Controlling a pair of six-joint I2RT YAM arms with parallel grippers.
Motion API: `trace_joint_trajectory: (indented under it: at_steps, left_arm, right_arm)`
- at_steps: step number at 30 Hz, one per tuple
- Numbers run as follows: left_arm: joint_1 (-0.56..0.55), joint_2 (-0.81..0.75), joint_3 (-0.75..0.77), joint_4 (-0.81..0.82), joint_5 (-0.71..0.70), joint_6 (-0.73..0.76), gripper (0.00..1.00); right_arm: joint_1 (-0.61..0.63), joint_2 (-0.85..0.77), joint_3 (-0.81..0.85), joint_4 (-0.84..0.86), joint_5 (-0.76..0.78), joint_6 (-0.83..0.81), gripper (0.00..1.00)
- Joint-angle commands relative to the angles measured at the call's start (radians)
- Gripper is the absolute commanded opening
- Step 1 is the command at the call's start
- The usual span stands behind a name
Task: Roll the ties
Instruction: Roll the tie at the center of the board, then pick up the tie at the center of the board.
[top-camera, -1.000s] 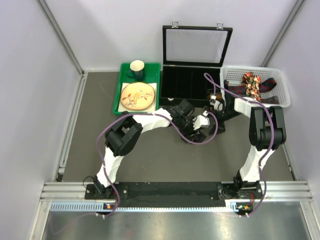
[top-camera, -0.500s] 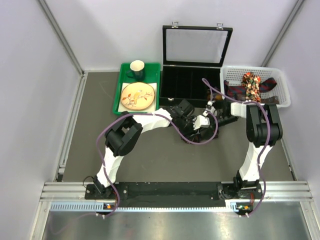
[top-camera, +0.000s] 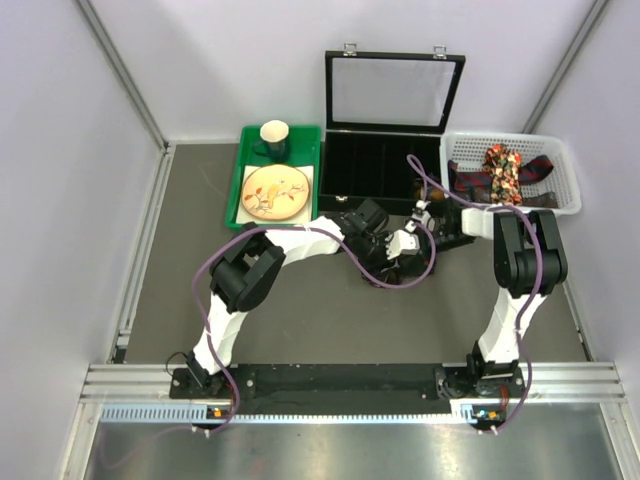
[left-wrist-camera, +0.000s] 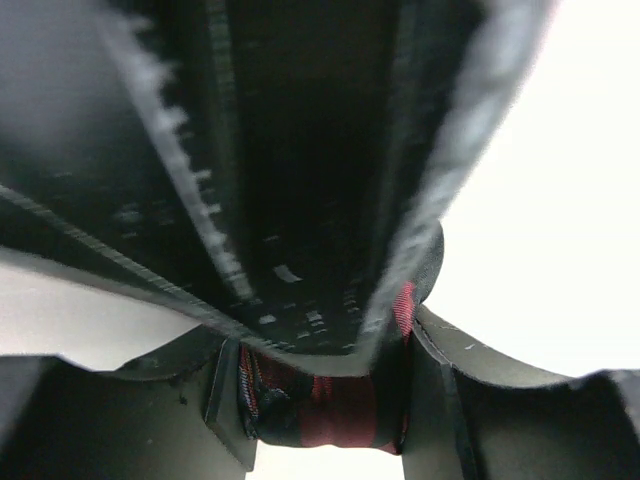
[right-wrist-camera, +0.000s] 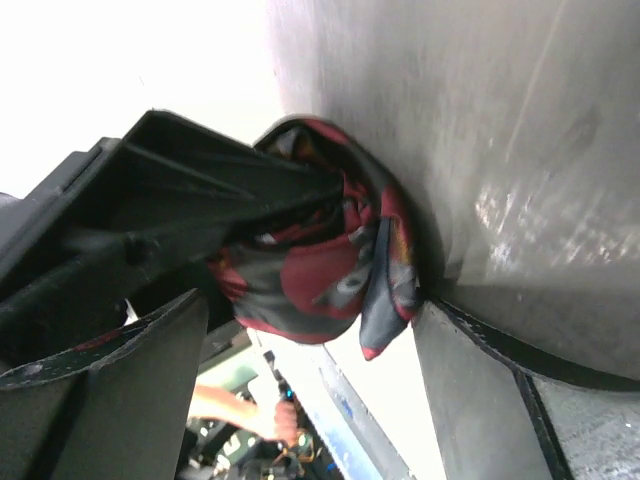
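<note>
A rolled dark red patterned tie (left-wrist-camera: 335, 405) sits between my left gripper's (left-wrist-camera: 325, 400) fingers, which are shut on it; my right gripper's black finger runs up the left wrist view. In the right wrist view the same roll (right-wrist-camera: 320, 265) lies just at my right gripper (right-wrist-camera: 310, 305), whose fingers (right-wrist-camera: 480, 390) stand wide on either side of it, open. Seen from above, both grippers meet mid-table, the left gripper (top-camera: 383, 250) beside the right gripper (top-camera: 412, 240). More ties, one bright floral (top-camera: 500, 165) and dark ones (top-camera: 537, 172), lie in the white basket (top-camera: 562, 160).
A black compartment box (top-camera: 385, 170) with its lid raised stands at the back centre. Left of it is a green tray (top-camera: 245, 180) carrying a plate (top-camera: 275, 192) and a mug (top-camera: 274, 138). The basket sits at the back right.
My right gripper has moved left from near the basket to the roll held by the left gripper, and its jaws have narrowed a little. The left arm has stayed put.
</note>
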Motion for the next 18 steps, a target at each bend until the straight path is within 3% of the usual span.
trace_joint_trajectory:
  at_steps: [1, 5, 10, 18]
  left_arm:
    - [0.003, 0.107, -0.065, -0.127, -0.087, -0.007, 0.32]
    - [0.003, 0.108, -0.062, -0.127, -0.088, -0.007, 0.32]
    - [0.003, 0.108, -0.061, -0.132, -0.09, -0.012, 0.31]
    - [0.003, 0.114, -0.061, -0.12, -0.083, -0.027, 0.31]
  right_arm:
    - [0.011, -0.033, 0.009, 0.113, 0.041, 0.032, 0.81]
    - [0.025, -0.02, 0.017, 0.113, -0.005, 0.029, 0.7]
    - [0.029, -0.031, 0.009, 0.027, -0.017, -0.03, 0.63]
    - [0.045, -0.042, -0.011, 0.104, -0.049, 0.051, 0.65]
